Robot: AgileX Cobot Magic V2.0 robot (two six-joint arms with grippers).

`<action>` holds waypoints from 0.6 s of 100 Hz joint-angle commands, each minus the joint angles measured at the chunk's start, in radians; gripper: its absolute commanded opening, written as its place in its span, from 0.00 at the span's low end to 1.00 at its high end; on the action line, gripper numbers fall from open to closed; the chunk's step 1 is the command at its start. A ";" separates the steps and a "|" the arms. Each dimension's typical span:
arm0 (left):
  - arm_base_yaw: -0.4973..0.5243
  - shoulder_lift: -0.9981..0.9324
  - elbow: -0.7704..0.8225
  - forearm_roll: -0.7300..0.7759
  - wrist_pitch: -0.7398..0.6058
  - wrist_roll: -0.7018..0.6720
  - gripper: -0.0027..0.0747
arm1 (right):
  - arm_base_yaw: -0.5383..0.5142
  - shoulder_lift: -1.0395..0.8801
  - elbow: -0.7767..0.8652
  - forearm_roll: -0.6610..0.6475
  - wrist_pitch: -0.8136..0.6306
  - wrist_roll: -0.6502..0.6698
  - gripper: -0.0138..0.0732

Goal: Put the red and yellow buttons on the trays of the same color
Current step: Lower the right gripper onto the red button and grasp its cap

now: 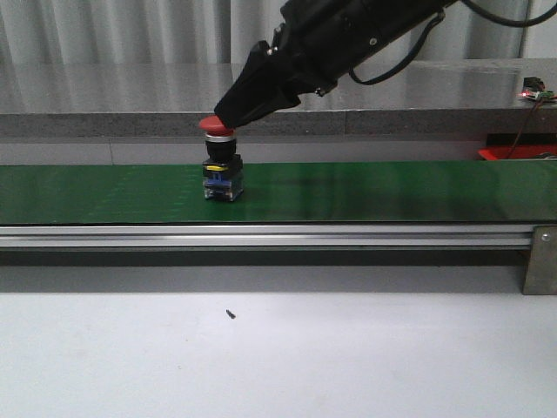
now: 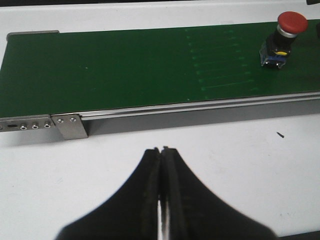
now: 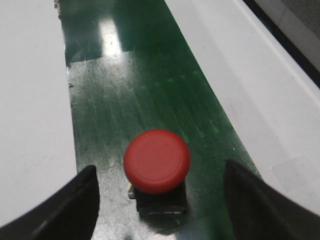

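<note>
My right gripper (image 3: 157, 200) is spread wide, one black finger (image 3: 75, 202) on each side of the red button (image 3: 156, 161), neither touching it. Through my right wrist camera the cap sits squarely between the two fingers with clear green showing on both sides. From the front view, my right gripper (image 1: 228, 117) comes down at a slant from the upper right, its black tip just at the button's cap; whether it touches there I cannot tell.

The red button (image 1: 221, 161) stands upright on the green conveyor belt (image 1: 392, 192). It has a broad, round, matte red mushroom cap, smooth and slightly domed, wider than the body beneath. Under the cap is a silvery collar, then a dark block with a yellow band, and a bluish base resting on the belt. In my left wrist view the same button (image 2: 282, 40) looks tilted, but that is the camera's angle.

My left gripper (image 2: 161, 150) has its two black fingers pressed together with nothing between them. It hangs over the pale table (image 1: 278, 357), on the near side of the belt's metal rail (image 2: 200, 111) and well apart from the button.

A small dark speck (image 1: 230, 313) lies on the table in front of the rail. Far right, beyond the belt, part of a red tray (image 1: 513, 153) shows.
</note>
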 commanded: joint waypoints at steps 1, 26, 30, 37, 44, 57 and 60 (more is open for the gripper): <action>-0.006 0.003 -0.024 -0.029 -0.068 -0.004 0.01 | -0.002 -0.033 -0.032 0.060 -0.005 0.008 0.76; -0.006 0.003 -0.024 -0.029 -0.068 -0.004 0.01 | -0.002 -0.010 -0.031 0.065 -0.006 0.009 0.76; -0.006 0.003 -0.024 -0.029 -0.068 -0.004 0.01 | -0.002 -0.010 -0.031 0.065 -0.006 0.009 0.76; -0.006 0.003 -0.024 -0.029 -0.068 -0.004 0.01 | -0.002 -0.010 -0.031 0.065 -0.006 0.009 0.76; -0.006 0.003 -0.024 -0.029 -0.068 -0.004 0.01 | -0.002 -0.010 -0.031 0.065 -0.006 0.009 0.76; -0.006 0.003 -0.024 -0.029 -0.068 -0.004 0.01 | -0.002 -0.010 -0.031 0.065 -0.006 0.009 0.76; -0.006 0.003 -0.024 -0.029 -0.068 -0.004 0.01 | -0.002 -0.010 -0.031 0.065 -0.006 0.009 0.76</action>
